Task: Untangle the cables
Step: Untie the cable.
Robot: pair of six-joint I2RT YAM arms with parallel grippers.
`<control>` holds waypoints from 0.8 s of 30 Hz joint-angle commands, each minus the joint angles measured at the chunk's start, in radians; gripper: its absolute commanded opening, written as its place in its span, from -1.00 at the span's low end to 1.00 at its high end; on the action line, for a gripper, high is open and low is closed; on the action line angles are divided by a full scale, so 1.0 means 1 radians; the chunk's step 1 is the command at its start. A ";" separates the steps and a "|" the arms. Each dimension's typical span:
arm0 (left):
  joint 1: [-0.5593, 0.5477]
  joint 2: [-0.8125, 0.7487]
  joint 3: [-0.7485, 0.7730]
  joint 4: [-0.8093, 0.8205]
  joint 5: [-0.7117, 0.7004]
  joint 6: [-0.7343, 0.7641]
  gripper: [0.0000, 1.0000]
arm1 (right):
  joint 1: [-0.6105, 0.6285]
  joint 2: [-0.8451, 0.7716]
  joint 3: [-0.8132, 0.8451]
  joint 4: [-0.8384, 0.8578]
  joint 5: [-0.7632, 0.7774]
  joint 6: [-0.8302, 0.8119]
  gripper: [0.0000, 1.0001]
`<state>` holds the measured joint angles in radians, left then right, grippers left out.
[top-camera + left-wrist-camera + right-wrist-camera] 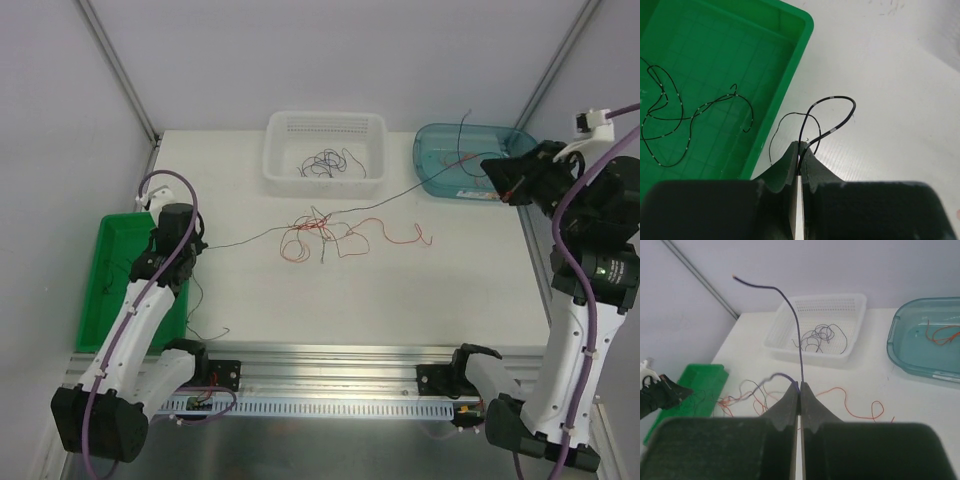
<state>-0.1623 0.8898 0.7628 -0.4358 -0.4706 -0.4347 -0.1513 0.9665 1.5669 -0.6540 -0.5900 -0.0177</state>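
The cables (318, 232) lie as a loose tangle of orange, red and black wires at mid table; they also show in the right wrist view (747, 392). My left gripper (200, 244) is shut on a black wire with white bands (832, 100), which runs right to the tangle as a taut strand (250, 238). My right gripper (500, 183) is raised at the right, shut on a dark purple wire (799, 340) that stretches from the tangle (420, 190); its free end sticks up past the fingertips. Both jaws are closed tight on their wires (801, 150) (800, 386).
A green tray (100, 300) at the left holds black wires (690, 117). A white basket (325, 178) at the back holds dark wires (820, 335). A teal bin (440, 180) at the back right holds orange wires (940, 334). An orange strand (855, 407) curls right of the tangle.
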 commanded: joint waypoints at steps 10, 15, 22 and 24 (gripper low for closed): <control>0.089 0.073 0.001 -0.014 0.104 -0.082 -1.00 | -0.152 0.259 0.462 0.254 -0.290 0.439 -0.99; 0.084 0.080 0.003 0.003 0.249 -0.069 -1.00 | -0.137 0.322 0.478 0.488 -0.389 0.657 -0.99; -0.034 -0.006 -0.022 0.066 0.506 -0.035 -1.00 | 0.051 0.379 0.329 0.308 -0.253 0.369 -0.99; -0.069 -0.034 -0.049 0.095 0.575 -0.030 -1.00 | 0.108 0.434 0.329 0.283 -0.214 0.326 -0.99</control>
<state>-0.1871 0.9070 0.7441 -0.4049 -0.0563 -0.4812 -0.0982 1.3293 1.9141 -0.3264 -0.8738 0.4168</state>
